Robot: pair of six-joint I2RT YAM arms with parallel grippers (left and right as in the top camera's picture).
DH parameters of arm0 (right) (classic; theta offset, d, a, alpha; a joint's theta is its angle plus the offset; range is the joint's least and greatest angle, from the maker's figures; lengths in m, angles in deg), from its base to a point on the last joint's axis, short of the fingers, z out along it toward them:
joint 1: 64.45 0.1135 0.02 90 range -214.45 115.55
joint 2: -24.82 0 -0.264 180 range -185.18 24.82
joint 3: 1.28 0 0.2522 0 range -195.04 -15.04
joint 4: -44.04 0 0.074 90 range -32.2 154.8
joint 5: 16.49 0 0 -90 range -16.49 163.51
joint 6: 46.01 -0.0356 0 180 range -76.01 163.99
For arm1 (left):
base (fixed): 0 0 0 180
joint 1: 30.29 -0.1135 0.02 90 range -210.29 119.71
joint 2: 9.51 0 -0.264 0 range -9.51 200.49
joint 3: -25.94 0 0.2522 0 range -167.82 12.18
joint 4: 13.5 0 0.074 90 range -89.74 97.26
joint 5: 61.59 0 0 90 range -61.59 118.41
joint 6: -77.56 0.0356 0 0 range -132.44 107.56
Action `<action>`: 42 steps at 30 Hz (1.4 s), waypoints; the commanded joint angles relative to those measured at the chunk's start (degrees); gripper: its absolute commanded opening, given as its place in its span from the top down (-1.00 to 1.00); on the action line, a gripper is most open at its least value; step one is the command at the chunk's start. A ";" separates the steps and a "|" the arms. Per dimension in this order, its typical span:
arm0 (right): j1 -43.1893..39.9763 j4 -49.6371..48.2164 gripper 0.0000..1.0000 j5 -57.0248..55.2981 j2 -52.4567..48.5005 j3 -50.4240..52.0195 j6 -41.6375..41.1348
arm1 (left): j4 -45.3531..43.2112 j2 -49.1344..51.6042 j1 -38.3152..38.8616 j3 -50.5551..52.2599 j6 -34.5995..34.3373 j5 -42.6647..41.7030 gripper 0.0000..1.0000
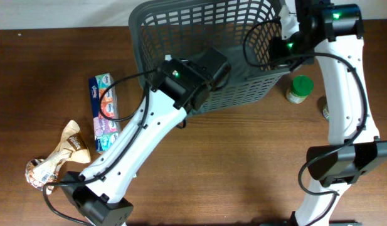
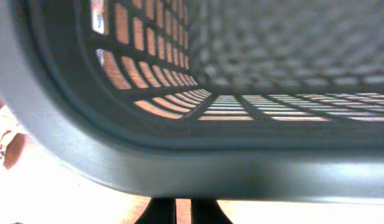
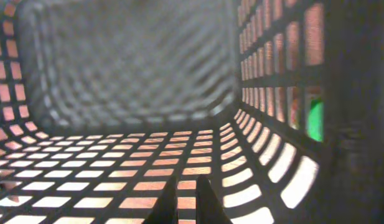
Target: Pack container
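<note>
Grey plastic container (image 1: 180, 31) stood upright, with its mouth facing up. Its rim was just in front of the left pincer (image 2: 183, 211), which was closed on nothing, probably to push or steady it. The right pincer (image 3: 187, 202), also closed and empty, was inside; a green-lidded jar (image 1: 300, 88) waited beyond the wall to its right, not yet packed.

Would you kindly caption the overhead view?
Left arm and right arm at the grey basket; green-lidded jar, carton and wrapper lie outside.
</note>
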 commanded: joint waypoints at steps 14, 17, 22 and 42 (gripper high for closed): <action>4.42 1.73 0.92 -0.98 -0.63 -0.44 1.14 | 1.66 0.33 -6.54 0.44 0.09 2.38 0.96; 4.42 2.25 0.92 -0.98 -0.63 -0.44 1.14 | 1.70 0.33 -7.52 0.44 0.09 2.38 0.96; 4.42 2.54 0.92 -0.96 -0.63 -0.44 1.11 | 1.99 0.33 -8.98 0.44 0.09 2.36 0.96; 4.48 1.36 0.03 1.64 -0.63 -0.46 1.09 | 2.51 0.33 -9.88 0.44 0.11 2.91 0.10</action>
